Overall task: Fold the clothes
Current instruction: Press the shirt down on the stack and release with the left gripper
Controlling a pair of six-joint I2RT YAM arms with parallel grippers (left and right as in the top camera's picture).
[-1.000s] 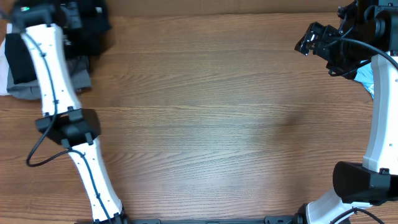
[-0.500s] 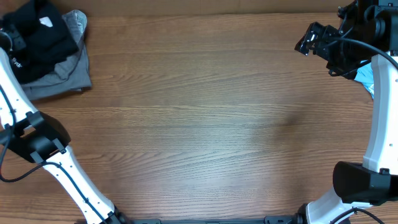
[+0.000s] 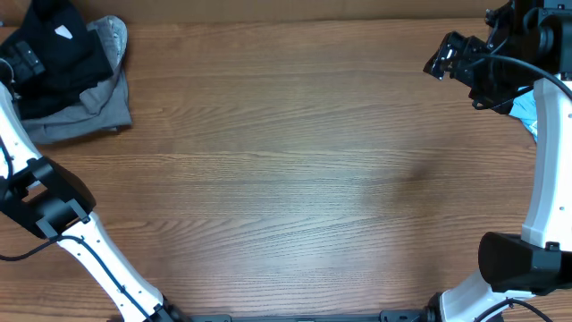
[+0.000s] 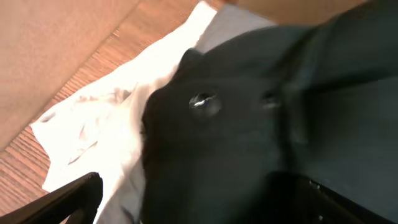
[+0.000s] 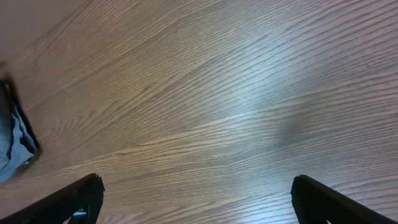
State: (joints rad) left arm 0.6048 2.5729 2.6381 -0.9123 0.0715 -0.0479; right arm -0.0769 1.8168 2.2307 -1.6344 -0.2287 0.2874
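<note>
A black garment (image 3: 58,45) lies bunched on a grey garment (image 3: 89,112) at the table's far left corner. My left gripper (image 3: 22,63) is at the pile's left edge. In the left wrist view the black garment (image 4: 249,118) fills most of the frame, with pale cloth (image 4: 99,130) beside it. There my left gripper (image 4: 199,205) is open, its fingers (image 4: 68,199) wide apart low over the black cloth. My right gripper (image 3: 451,55) hangs at the far right, away from the pile. It is open (image 5: 199,199) above bare wood.
A blue cloth (image 3: 527,112) shows at the right edge behind the right arm, and a bluish cloth (image 5: 12,143) at the left edge of the right wrist view. The wooden table (image 3: 295,179) spreads between the two arms.
My left arm has swung from over the pile out to the table's left edge, and its gripper has opened. The black garment now lies uncovered on the grey one. The right arm has not moved.
</note>
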